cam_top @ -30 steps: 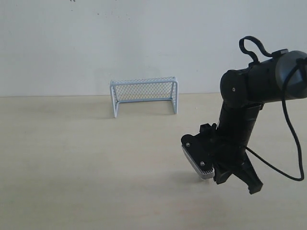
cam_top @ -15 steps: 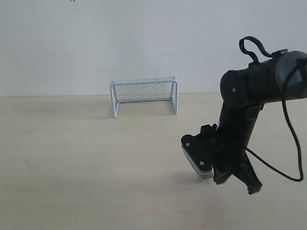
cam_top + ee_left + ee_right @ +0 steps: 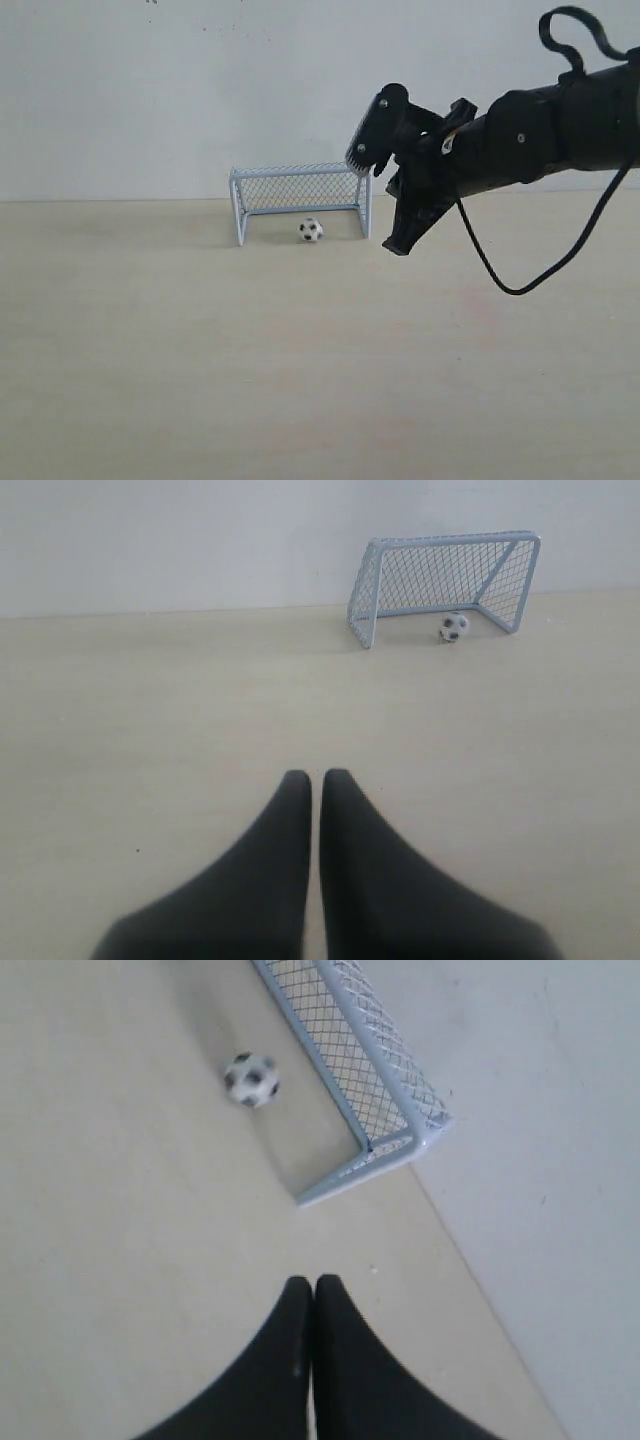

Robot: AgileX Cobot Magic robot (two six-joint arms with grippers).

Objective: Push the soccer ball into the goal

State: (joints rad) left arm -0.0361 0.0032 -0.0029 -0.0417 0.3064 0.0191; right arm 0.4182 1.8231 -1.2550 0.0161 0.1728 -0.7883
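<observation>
The soccer ball (image 3: 311,230), tiny and white with black patches, rests on the table in the mouth of the goal (image 3: 300,169), between its pale tubular posts. It also shows as the ball (image 3: 453,627) by the goal (image 3: 450,541) in the left wrist view, and as the ball (image 3: 251,1079) beside the goal (image 3: 415,1141) in the right wrist view. My right gripper (image 3: 394,247) hangs shut in the air just right of the goal's right post, apart from the ball. The right gripper (image 3: 313,1282) holds nothing. My left gripper (image 3: 316,777) is shut and empty, far back from the goal, and outside the exterior view.
A pale wooden table (image 3: 200,350) stretches from the goal toward the camera. A white wall (image 3: 150,90) stands right behind the goal. A black cable (image 3: 500,280) loops below the right arm.
The right arm has lifted from low at the table's front right and swung up to the goal's right post. The ball, unseen before, now sits in the goal mouth.
</observation>
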